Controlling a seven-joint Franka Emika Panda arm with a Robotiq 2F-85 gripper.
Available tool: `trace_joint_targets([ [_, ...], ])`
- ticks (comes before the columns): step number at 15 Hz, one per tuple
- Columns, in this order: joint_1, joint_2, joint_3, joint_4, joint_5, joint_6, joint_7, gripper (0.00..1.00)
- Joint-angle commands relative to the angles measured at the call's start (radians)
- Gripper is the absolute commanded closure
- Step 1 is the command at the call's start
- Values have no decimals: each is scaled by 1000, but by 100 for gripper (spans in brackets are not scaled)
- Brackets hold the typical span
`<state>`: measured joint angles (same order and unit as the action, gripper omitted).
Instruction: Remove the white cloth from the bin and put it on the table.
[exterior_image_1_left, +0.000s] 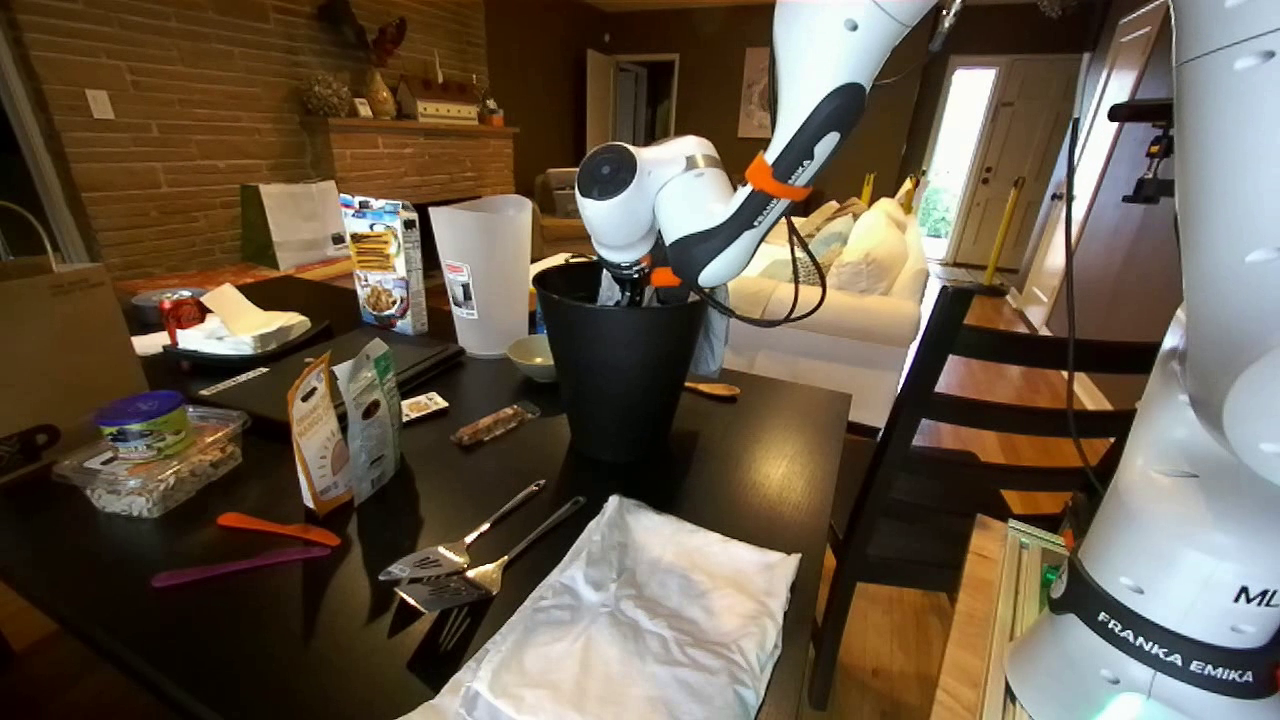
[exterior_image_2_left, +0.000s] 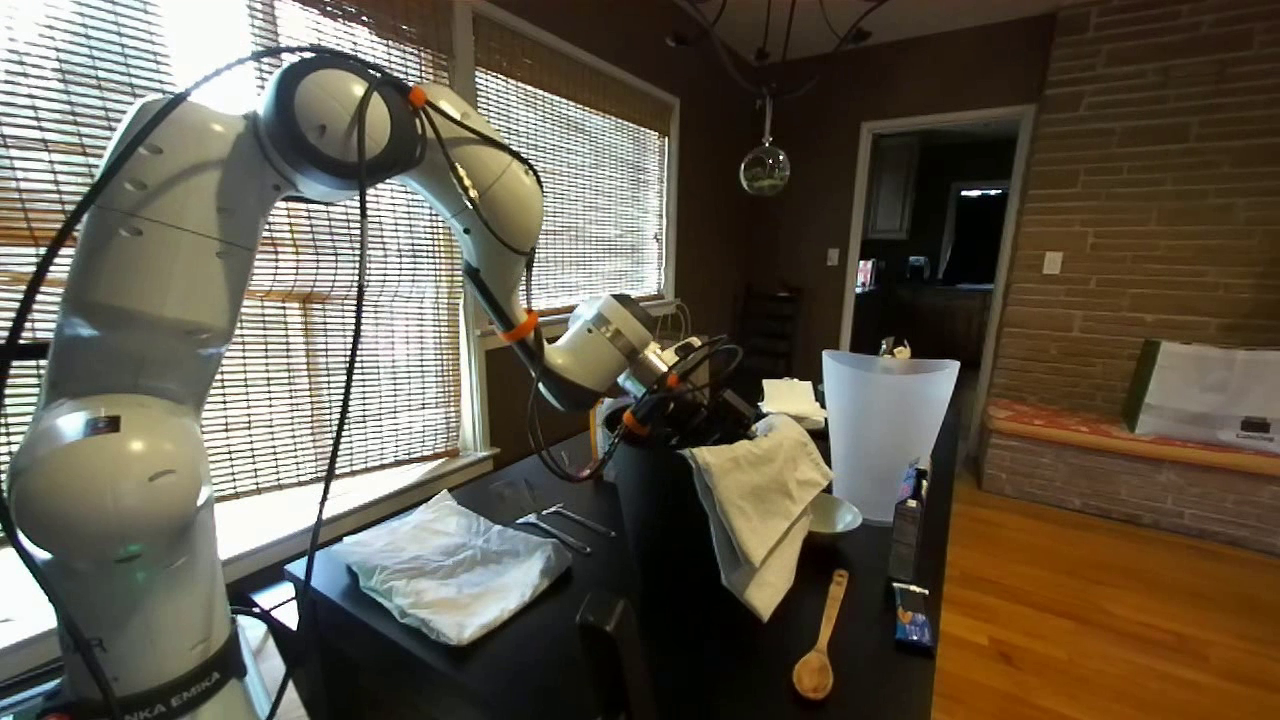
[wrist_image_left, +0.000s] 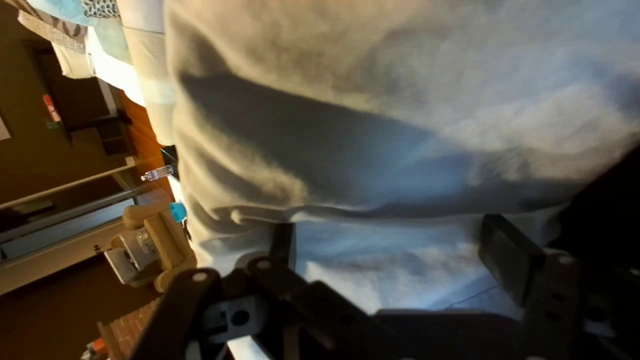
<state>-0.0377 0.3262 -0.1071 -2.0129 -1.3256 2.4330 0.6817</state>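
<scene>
The white cloth hangs over the rim of the black bin, partly in and partly down the outside. In an exterior view a strip of the cloth shows behind the bin. The bin stands upright on the dark table. My gripper is at the bin's mouth, tilted, its tips partly hidden by the rim. In the wrist view the cloth fills most of the picture. The gripper is open there, its fingers wide apart with cloth between and beyond them. Contact is unclear.
A crinkled white sheet lies on the table near the robot. Beside the bin are a translucent jug, a bowl and a wooden spoon. Spatulas and food pouches lie or stand nearby. A chair stands at the edge.
</scene>
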Motion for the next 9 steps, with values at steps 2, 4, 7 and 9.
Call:
trace_joint_targets([
  [2, -5, 19, 3, 4, -43, 12, 31, 29],
  [4, -5, 17, 4, 5, -42, 13, 30, 41],
  [7, -4, 11, 7, 6, -42, 15, 30, 65],
  [9, -4, 6, 9, 10, -33, 15, 27, 77],
])
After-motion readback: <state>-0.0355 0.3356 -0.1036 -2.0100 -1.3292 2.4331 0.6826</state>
